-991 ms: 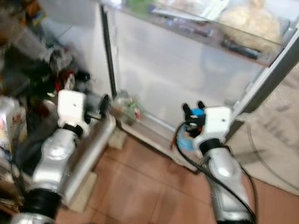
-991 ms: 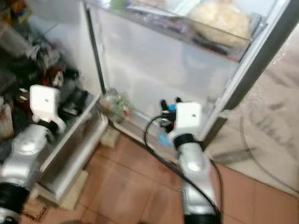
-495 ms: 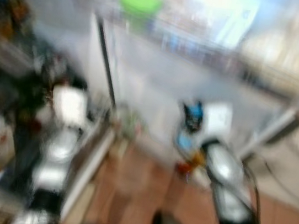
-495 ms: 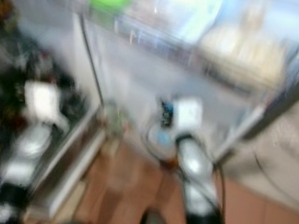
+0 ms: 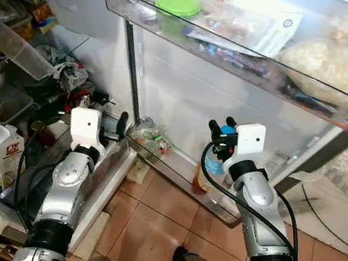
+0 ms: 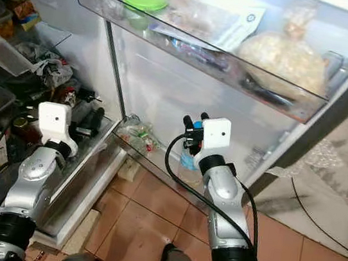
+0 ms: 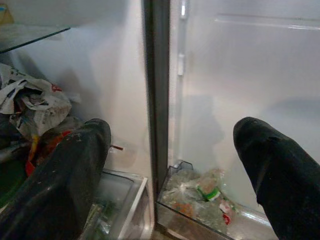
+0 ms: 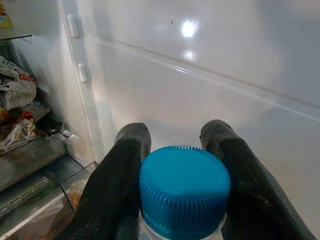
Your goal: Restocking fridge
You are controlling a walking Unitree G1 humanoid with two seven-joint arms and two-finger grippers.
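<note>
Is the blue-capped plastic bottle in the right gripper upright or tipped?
Upright. The blue-capped plastic bottle hangs cap-up from the right gripper, whose fingers clamp its cap, above the clear lower door shelf.

bottle cap [image 8: 184,189] blue, ribbed | lid [image 5: 178,2] green | floor tiles [image 5: 167,224] terracotta

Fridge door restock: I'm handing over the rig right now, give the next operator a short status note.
Right gripper: shut on the clear plastic bottle with the blue ribbed cap, held upright over the clear lower door bin.
Left gripper: open, empty, facing the fridge's edge.
Lower bin holds crumpled plastic packets at its left end. Upper door shelf is already stocked.
Done: bottle brought to the door.
Left: lower it into the bin, release, withdraw.
</note>
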